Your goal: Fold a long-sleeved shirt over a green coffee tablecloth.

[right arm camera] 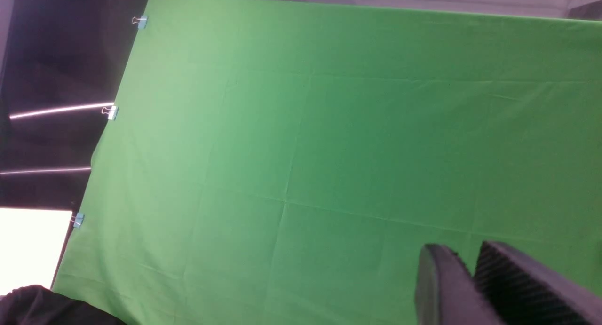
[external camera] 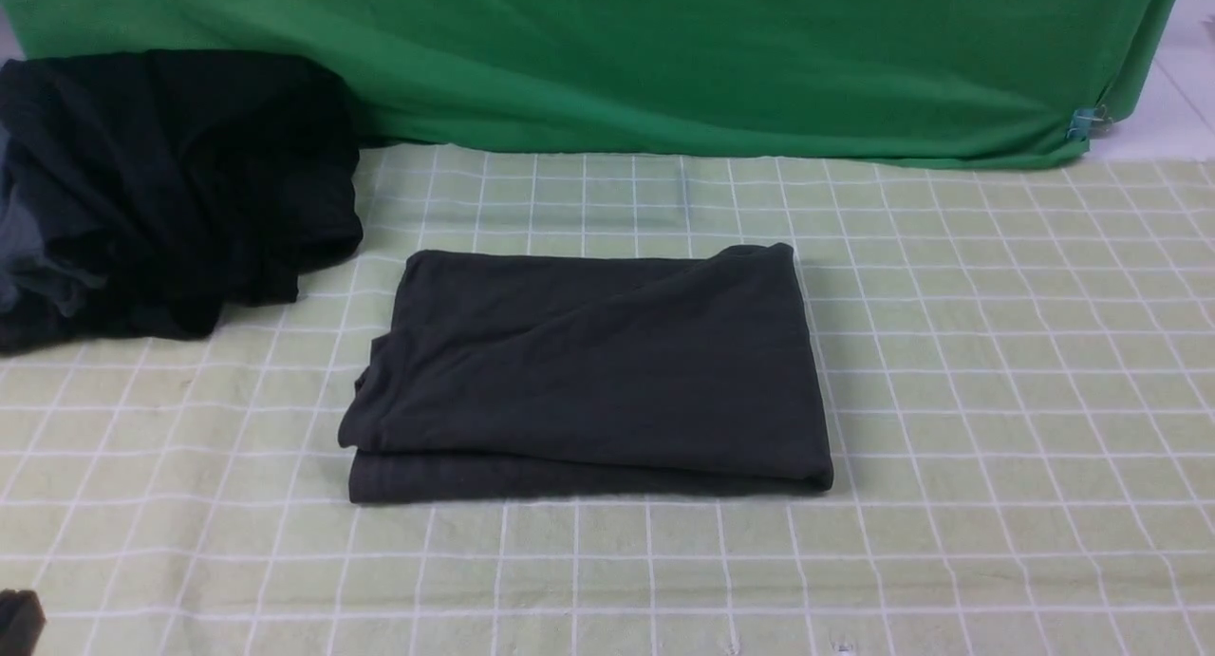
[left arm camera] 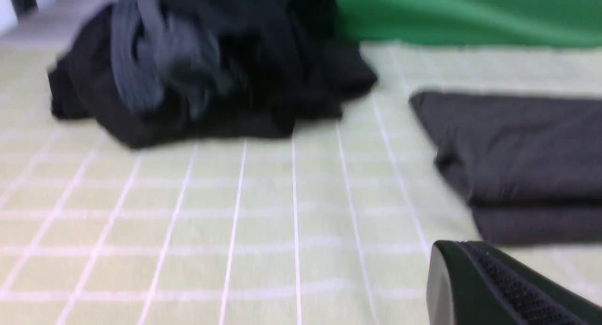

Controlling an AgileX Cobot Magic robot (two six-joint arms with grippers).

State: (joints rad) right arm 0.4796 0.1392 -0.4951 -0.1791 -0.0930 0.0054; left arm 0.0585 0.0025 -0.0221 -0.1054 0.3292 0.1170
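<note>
A: Where's the dark charcoal-grey cotton long-sleeved shirt (external camera: 588,371)?

B: Middle of the pale yellowish-green tablecloth with the white grid lines (external camera: 997,371). It lies as a flat rectangle in layers, lower layer showing along the near edge. Lettering not visible, so presumably folded inward. Looks done to me.

A: Grippers?

B: Neither touches it. Left gripper (left arm camera: 498,287) is above the counter, well off to the near left of the shirt, jaws together, empty. Right gripper (right arm camera: 470,278) points up at the plain bright green backdrop cloth (right arm camera: 329,151), well clear of the cloth; only a narrow slit between its fingers, nothing in it. Reads as both out of the way.

A: The black heap?

B: The blacker, bulkier pile of garments with grey parts (external camera: 161,191) is back-left, apart from the shirt. Probably spares, kept off the work area.
</note>
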